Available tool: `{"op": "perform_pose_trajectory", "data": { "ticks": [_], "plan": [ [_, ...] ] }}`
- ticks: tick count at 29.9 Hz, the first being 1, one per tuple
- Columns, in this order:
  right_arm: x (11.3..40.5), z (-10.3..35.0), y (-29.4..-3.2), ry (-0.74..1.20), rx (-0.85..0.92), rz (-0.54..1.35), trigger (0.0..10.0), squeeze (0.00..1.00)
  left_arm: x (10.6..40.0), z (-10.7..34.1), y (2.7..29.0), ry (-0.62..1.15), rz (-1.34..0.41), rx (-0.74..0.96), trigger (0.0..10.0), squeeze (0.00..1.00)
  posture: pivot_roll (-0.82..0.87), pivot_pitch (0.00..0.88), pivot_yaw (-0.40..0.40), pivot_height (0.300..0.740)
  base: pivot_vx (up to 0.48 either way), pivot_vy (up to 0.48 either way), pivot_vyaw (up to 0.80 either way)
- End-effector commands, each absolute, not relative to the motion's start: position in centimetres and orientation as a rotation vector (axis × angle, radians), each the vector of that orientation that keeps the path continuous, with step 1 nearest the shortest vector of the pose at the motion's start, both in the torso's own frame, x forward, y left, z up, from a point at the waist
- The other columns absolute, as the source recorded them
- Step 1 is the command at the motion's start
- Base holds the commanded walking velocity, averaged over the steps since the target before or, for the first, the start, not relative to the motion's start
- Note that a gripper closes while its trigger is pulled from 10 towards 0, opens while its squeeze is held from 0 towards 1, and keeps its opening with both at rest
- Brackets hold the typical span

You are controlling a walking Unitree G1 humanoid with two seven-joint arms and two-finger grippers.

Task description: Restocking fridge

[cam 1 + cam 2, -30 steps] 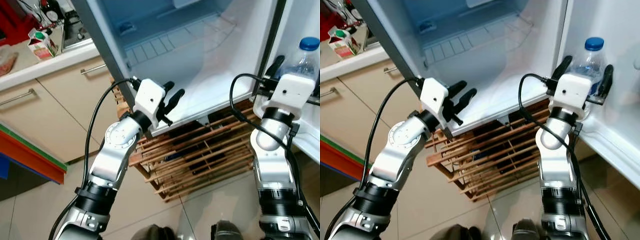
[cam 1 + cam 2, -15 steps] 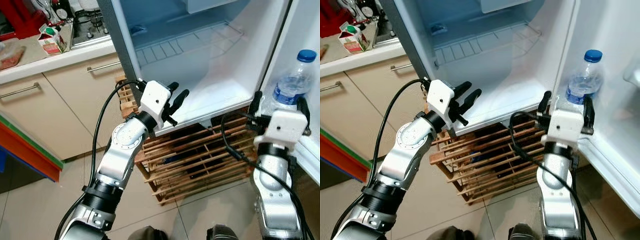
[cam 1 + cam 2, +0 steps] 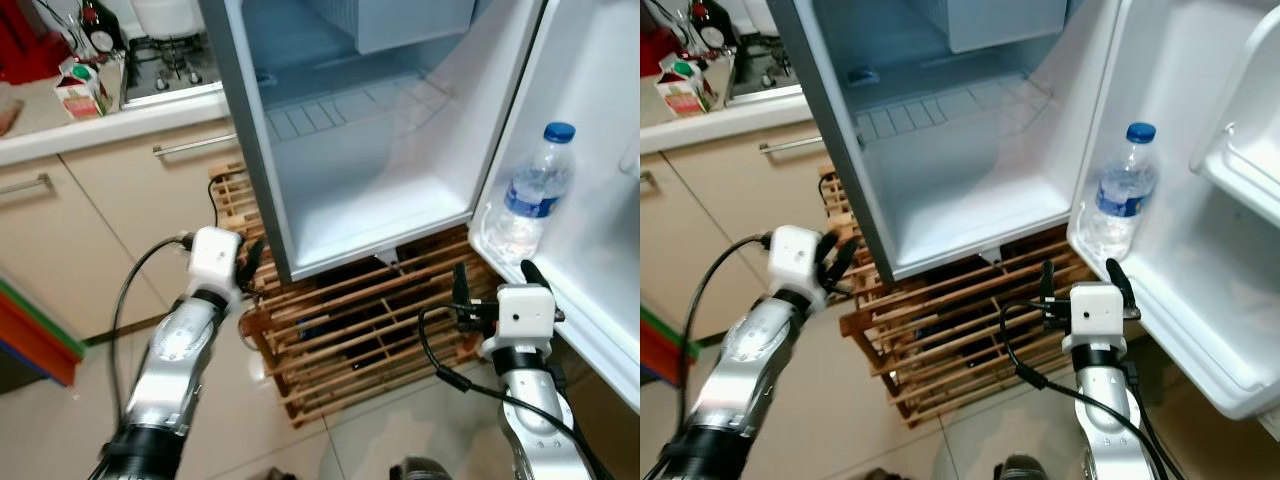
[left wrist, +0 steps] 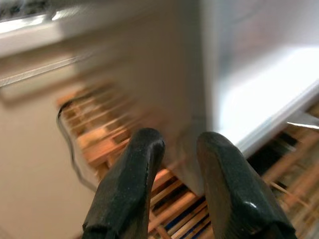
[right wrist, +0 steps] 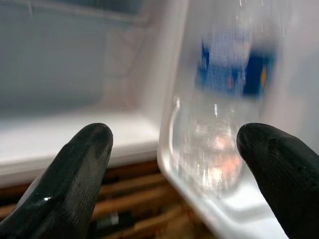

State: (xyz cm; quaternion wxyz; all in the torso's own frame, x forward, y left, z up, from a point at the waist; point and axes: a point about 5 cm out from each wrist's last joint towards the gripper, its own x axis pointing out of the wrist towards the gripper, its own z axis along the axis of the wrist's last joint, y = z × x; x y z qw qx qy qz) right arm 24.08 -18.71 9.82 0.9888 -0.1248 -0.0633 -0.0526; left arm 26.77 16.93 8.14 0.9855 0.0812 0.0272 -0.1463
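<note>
A clear water bottle (image 3: 530, 195) with a blue cap and blue label stands upright in the lower shelf (image 3: 1185, 310) of the open fridge door. My right gripper (image 3: 1082, 278) is open, just below and in front of the bottle, apart from it; the right wrist view shows the bottle (image 5: 227, 129) beyond the spread fingers (image 5: 75, 164). The fridge's inside (image 3: 380, 190) is bare and white. My left gripper (image 3: 245, 265) hangs low by the fridge's left front corner, its fingers (image 4: 134, 174) narrowly parted and holding nothing.
A slatted wooden crate (image 3: 370, 320) sits under the fridge, between my arms. Beige cabinets (image 3: 90, 210) and a counter with a milk carton (image 3: 78, 88) and a hob (image 3: 170, 65) lie to the left. An upper door shelf (image 3: 1240, 150) juts out at right.
My right gripper has let go of the bottle and dropped back below it. My left arm has come down from the fridge's front edge to the crate. The camera has shifted too.
</note>
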Motion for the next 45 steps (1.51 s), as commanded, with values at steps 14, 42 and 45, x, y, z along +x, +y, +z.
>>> {"op": "perform_pose_trajectory", "data": {
  "ticks": [14, 42, 45],
  "plan": [
    [27.5, 9.8, -18.7, -0.143, -0.053, -0.202, 10.0, 0.00, 30.6, 9.0, 15.0, 0.035, -0.082, -0.059, 10.0, 0.00, -0.04, 0.000, 0.002, 0.736, 0.000, 0.000, 0.00],
    [27.5, 9.4, -18.8, -0.146, -0.150, -0.144, 10.0, 0.00, 31.7, 10.2, 13.4, -0.007, -0.142, 0.055, 10.0, 0.00, -0.07, 0.000, -0.005, 0.736, -0.036, -0.044, 0.00],
    [27.3, 9.3, -18.9, -0.143, -0.153, -0.145, 10.0, 0.00, 31.8, 10.3, 13.2, -0.008, -0.145, 0.053, 10.0, 0.00, -0.08, 0.000, -0.002, 0.736, 0.000, 0.000, 0.00]
  ]
}}
